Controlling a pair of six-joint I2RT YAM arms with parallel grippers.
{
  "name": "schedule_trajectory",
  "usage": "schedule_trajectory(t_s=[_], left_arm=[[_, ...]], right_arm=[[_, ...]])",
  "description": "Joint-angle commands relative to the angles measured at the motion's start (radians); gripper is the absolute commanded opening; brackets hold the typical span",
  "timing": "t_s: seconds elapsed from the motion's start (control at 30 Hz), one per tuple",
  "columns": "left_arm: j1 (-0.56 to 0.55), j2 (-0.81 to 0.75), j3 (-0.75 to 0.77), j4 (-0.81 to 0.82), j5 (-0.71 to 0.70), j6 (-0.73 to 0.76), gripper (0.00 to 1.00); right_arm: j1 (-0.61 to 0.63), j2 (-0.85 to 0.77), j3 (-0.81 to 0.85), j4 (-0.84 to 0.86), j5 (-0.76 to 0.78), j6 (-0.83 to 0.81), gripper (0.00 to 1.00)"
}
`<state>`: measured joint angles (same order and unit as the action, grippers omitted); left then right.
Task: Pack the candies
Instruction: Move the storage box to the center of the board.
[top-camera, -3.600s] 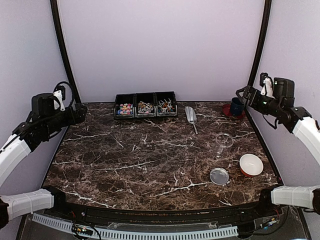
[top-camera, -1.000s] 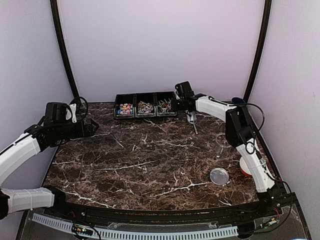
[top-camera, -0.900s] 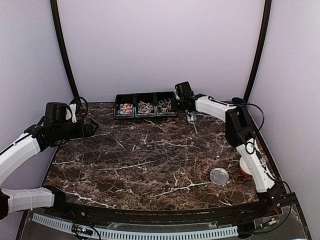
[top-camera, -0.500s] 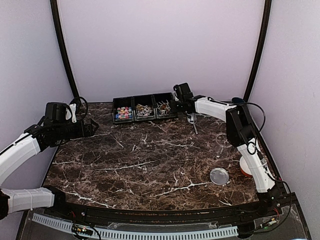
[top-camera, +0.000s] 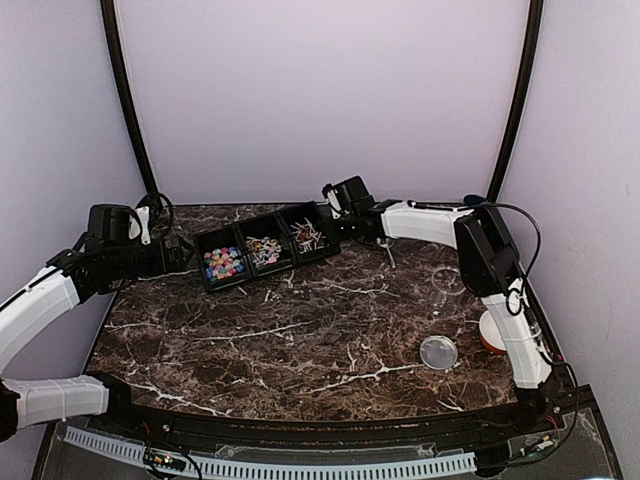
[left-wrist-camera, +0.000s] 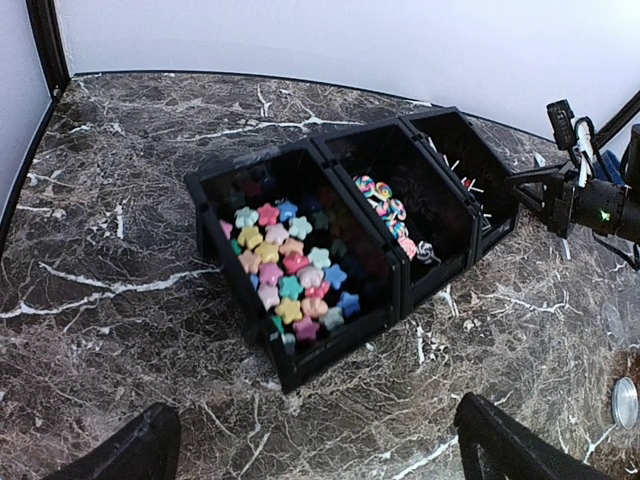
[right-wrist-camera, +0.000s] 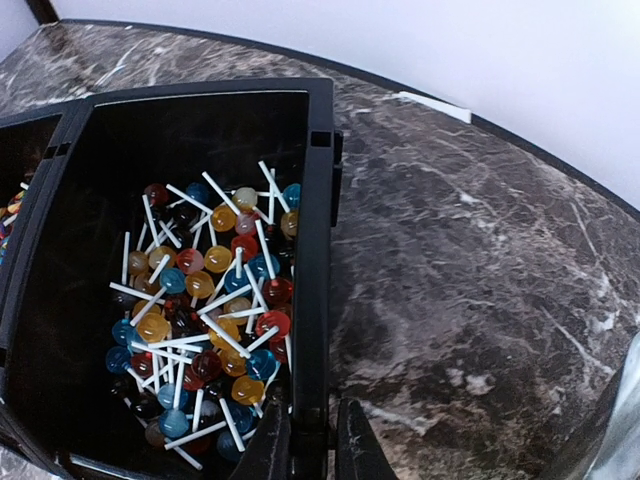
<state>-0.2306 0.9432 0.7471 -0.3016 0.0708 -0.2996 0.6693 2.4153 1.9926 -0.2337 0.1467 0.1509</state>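
Right wrist view has my right gripper (right-wrist-camera: 308, 430) closed on the end wall of the black three-compartment tray (right-wrist-camera: 318, 190), with one finger inside the compartment and the other outside, the wall pinched between them. Just ahead of that gripper and a little to its left, filling this end compartment, lie the lollipops (right-wrist-camera: 205, 300): small round heads in orange, red, blue and dark shades, their thin white sticks crossing every way. My left gripper (left-wrist-camera: 315, 410) hangs above the marble table (left-wrist-camera: 110, 230) with its fingers (left-wrist-camera: 140, 450) spread wide and touching nothing. The tray's other end lies right in front of it, near but clear of the fingers. That nearest compartment holds the star candies (left-wrist-camera: 285, 275), pastel pink, yellow, blue and green, heaped toward the low front wall. The middle compartment beyond holds swirl-patterned sweets (left-wrist-camera: 385, 205), and the lollipop compartment is farthest from this gripper, where my right arm reaches it. From the top external camera the tray (top-camera: 300, 252) sits askew on the table (top-camera: 300, 340), stretched between my two grippers: the star end close beside the left gripper (top-camera: 180, 255), the lollipop end held by the right gripper (top-camera: 338, 225). A clear round jar (top-camera: 447, 283) and its lid (top-camera: 438, 351) lie well apart from the right gripper, back toward its base.
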Motion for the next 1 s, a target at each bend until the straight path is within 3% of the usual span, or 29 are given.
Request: schedule_trajectory(t_s=[0.0, 0.3, 0.5, 0.63, 0.77, 0.97], left_arm=[[0.01, -0.028, -0.007, 0.019, 0.003, 0.004, 0.99], [0.028, -0.029, -0.013, 0.034, 0.038, -0.002, 0.99], [0.032, -0.014, -0.01, 0.031, 0.065, -0.009, 0.99], [0.033, -0.018, -0.015, 0.038, 0.067, -0.011, 0.99], [0.034, -0.012, -0.014, 0.036, 0.073, -0.013, 0.99], [0.033, -0.01, -0.014, 0.037, 0.079, -0.013, 0.99]], right_arm=[[0.057, -0.057, -0.077, -0.047, -0.11, -0.07, 0.0], [0.112, -0.122, -0.168, -0.025, -0.131, -0.165, 0.01], [0.123, -0.1, -0.14, -0.065, -0.1, -0.183, 0.05], [0.124, -0.108, -0.143, -0.062, -0.058, -0.174, 0.17], [0.125, -0.125, -0.153, -0.073, -0.027, -0.156, 0.46], [0.125, -0.233, -0.222, -0.079, 0.08, -0.124, 0.7]])
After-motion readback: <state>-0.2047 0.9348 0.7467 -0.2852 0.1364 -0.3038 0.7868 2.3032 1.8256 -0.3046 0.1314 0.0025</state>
